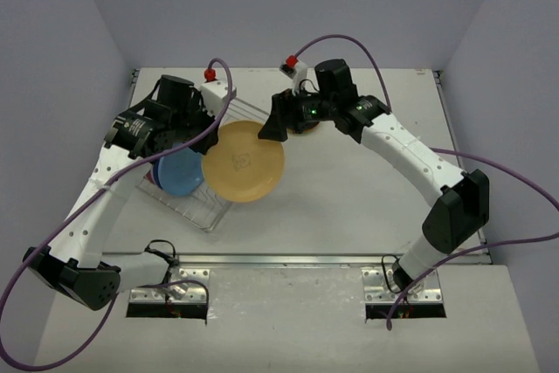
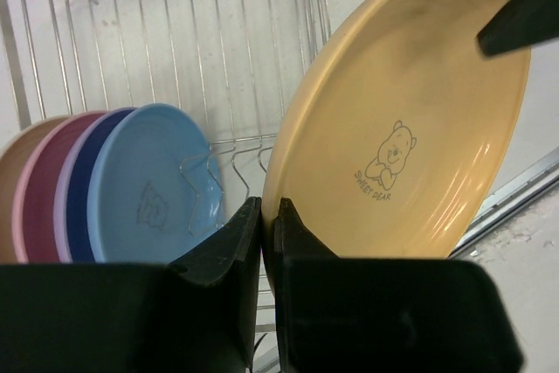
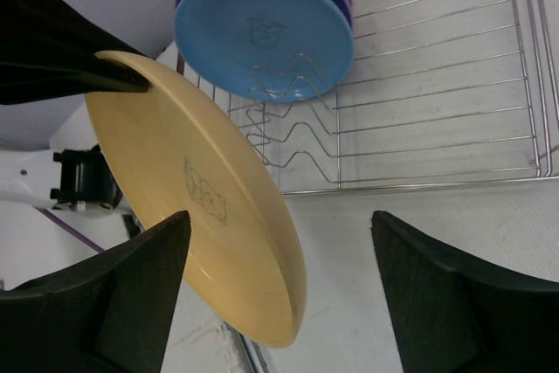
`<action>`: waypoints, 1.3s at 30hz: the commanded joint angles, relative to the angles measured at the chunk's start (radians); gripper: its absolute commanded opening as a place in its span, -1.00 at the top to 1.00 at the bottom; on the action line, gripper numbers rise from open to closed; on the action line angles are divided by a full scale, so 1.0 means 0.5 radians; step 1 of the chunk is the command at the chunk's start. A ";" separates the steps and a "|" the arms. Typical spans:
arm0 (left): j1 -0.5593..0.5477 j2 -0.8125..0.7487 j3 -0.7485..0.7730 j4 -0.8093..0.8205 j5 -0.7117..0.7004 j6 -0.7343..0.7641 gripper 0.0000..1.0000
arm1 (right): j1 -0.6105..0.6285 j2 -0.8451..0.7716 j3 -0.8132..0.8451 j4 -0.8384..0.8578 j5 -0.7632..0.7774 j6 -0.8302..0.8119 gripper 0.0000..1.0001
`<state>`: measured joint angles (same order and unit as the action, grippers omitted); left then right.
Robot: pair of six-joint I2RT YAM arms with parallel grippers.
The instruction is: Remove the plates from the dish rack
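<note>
Plenty of room between the right gripper jaws, only the tan plate rim crowding one finger. Dish rack wire and blue plate dead ahead.

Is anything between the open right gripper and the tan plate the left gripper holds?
Nothing visible. The right gripper is open, facing the tan plate, which the left gripper pinches by its rim; the dish rack sits behind the plate, off that path.

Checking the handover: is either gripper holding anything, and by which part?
The left gripper is shut on the tan plate, pinching its rim. The right gripper stands open at another part of the rim and grips nothing.
</note>
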<state>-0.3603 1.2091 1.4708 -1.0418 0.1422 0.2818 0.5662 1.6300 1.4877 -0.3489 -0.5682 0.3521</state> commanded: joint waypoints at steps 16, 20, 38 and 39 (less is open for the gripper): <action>0.047 -0.068 -0.085 0.143 0.097 -0.085 -0.74 | -0.043 -0.011 -0.002 -0.075 0.465 -0.272 1.00; 0.111 -0.088 -0.129 0.242 -0.165 -0.136 -1.00 | -0.560 0.086 0.023 -0.078 0.336 -0.035 1.00; 0.373 -0.064 -0.168 0.396 -0.188 -0.213 -1.00 | -1.388 1.206 0.776 -0.143 0.440 0.199 1.00; 0.376 -0.063 -0.175 0.398 -0.196 -0.213 -1.00 | -1.399 1.242 0.797 -0.143 0.438 0.191 1.00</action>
<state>-0.1838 1.1928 1.4004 -0.8883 0.0599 0.1925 -0.1286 2.2365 1.7903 -0.4487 -0.3214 0.4335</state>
